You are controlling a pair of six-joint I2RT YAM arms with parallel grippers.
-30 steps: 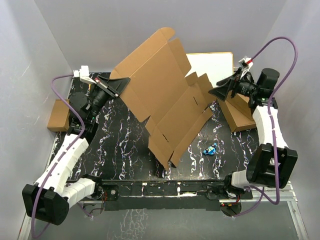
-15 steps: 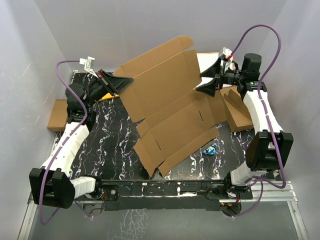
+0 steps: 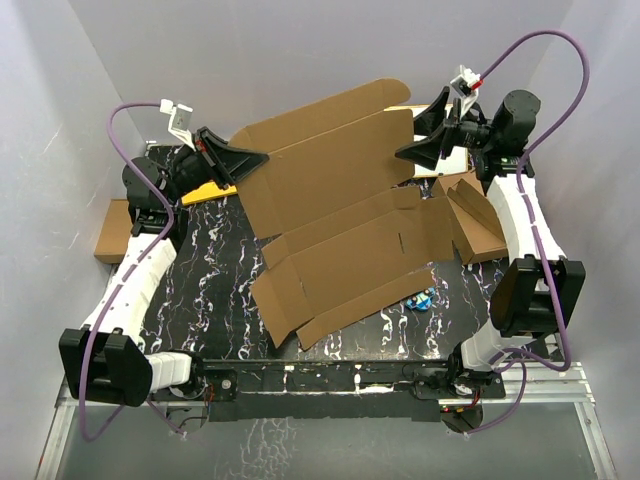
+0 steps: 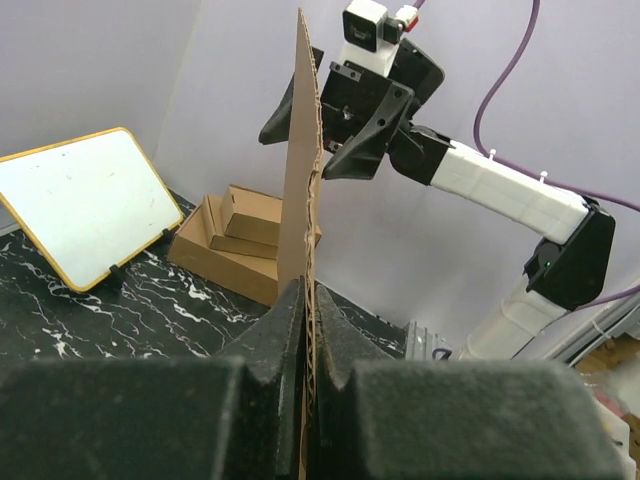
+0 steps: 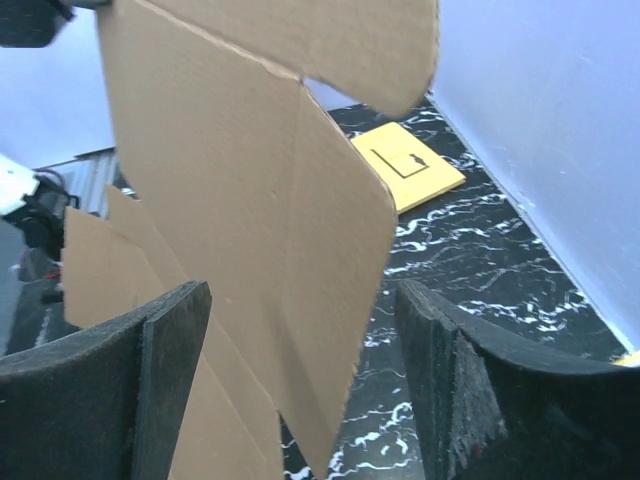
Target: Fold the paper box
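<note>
I see the paper box [image 3: 340,220] plain brown, over a table [image 3: 220,290] of black with white marbling. Far left, a yellow card [image 5: 408,165] with black lines. Purple cables [image 3: 125,120]; near right, a small blue object [image 3: 422,298].

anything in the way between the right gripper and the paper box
Nothing visible does. The right gripper is open, and a flap of the paper box sits in the gap between its fingers.

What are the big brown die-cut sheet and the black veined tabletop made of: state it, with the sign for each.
Large brown die-cut paper box: corrugated cardboard, matte, unprinted; the left wrist view shows wavy fluting along its cut edge. Black white-veined table: marble look, slight sheen; possibly a printed laminate or sheet, cannot tell.
</note>
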